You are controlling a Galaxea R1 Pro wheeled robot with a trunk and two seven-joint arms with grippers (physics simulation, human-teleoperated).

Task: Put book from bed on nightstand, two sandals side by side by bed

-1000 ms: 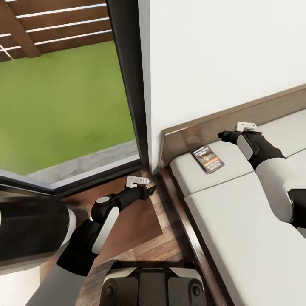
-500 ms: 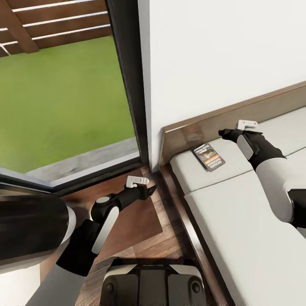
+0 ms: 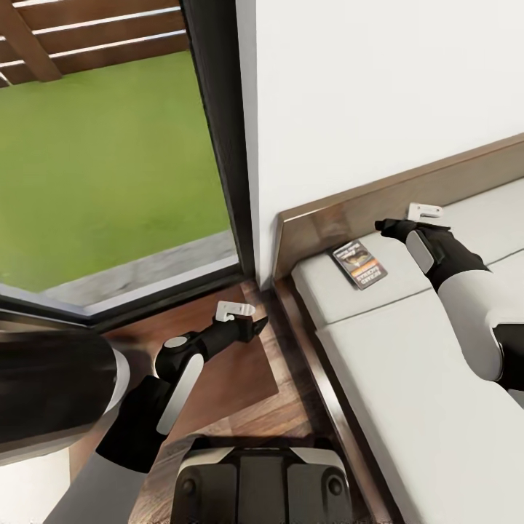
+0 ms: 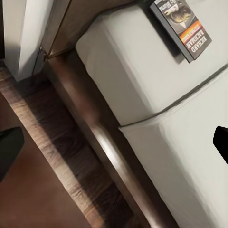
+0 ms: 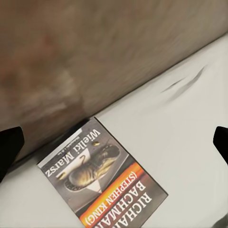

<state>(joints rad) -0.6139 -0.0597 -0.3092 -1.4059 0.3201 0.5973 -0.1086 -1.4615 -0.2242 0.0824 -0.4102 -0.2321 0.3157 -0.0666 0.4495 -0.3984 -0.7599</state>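
The right gripper (image 3: 384,227) hangs over the bed (image 3: 407,364), fingers spread wide and holding nothing. Just left of it the book (image 3: 359,264) lies flat on the grey mattress, near the headboard (image 3: 342,225). Lower left, the left gripper (image 3: 256,325) hovers open over the plank floor (image 3: 247,378) by the glass door (image 3: 116,167).

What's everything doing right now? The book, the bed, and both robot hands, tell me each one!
book: lying flat and closed, cover up, on the mattress near the headboard, not held.
bed: bare light-grey mattress, just the book on it.
right gripper: above the mattress beside the book, jaws open, holding nothing.
left gripper: over the wood floor beside the bed, jaws open, holding nothing.
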